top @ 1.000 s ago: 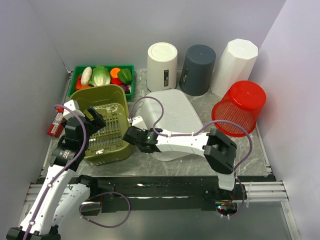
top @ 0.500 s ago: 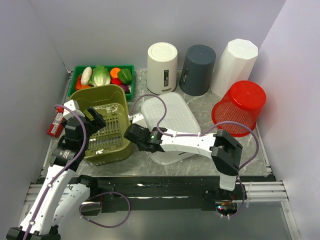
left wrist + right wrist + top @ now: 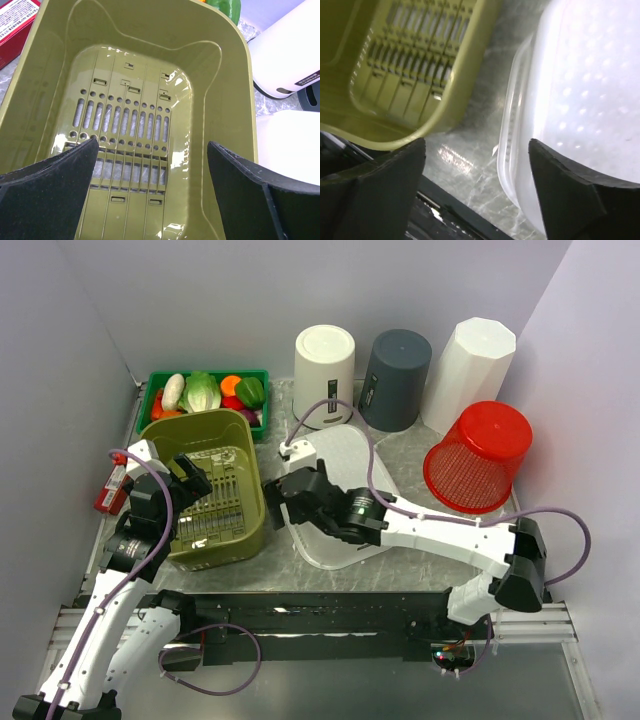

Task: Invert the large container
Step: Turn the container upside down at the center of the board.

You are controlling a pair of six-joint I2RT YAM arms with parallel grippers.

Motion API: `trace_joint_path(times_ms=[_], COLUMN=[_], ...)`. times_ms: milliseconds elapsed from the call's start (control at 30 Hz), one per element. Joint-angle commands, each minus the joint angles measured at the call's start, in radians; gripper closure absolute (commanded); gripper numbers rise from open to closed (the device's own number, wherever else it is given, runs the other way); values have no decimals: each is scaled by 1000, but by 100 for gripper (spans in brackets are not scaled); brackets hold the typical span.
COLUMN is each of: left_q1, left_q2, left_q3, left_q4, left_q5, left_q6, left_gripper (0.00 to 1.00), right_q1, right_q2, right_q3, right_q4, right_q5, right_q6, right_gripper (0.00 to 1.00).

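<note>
Container (image 3: 340,452), white, lies base-up mid-table beside olive basket (image 3: 215,555). R gripper (image 3: 475,165) is wide open w/ nothing held, straddling its rim; flip not done yet. L gripper (image 3: 150,170) is wide open too, empty, parked over basket.

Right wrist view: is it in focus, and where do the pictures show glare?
Right wrist view: soft and slightly blurred, the white container washed out, a bright reflection on the table; left wrist view: sharp, with shiny highlights inside the green basket.
</note>
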Motion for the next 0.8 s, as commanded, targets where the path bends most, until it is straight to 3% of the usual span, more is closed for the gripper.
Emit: trace_joint_path(times_ms=[0, 167, 400, 567, 767], left_q1=[-2, -2, -2, -2, -2], left_q2=[-1, -1, 1, 10, 10], left_q3=[13, 14, 11, 16, 13], left_q4=[20, 16, 23, 19, 22], left_q5=[1, -4, 5, 4, 7], left_q6=[5, 2, 6, 3, 6], left_gripper=[4, 4, 4, 4, 4], right_q1=[-8, -56, -173, -197, -226], right_q2=[-21, 25, 39, 103, 287], right_q3=[40, 124, 135, 210, 452], right_q4=[13, -64, -17, -49, -272], right_q5=[76, 85, -189, -156, -131], right_q6=[-85, -80, 1, -22, -37], right_gripper=[6, 0, 0, 0, 0])
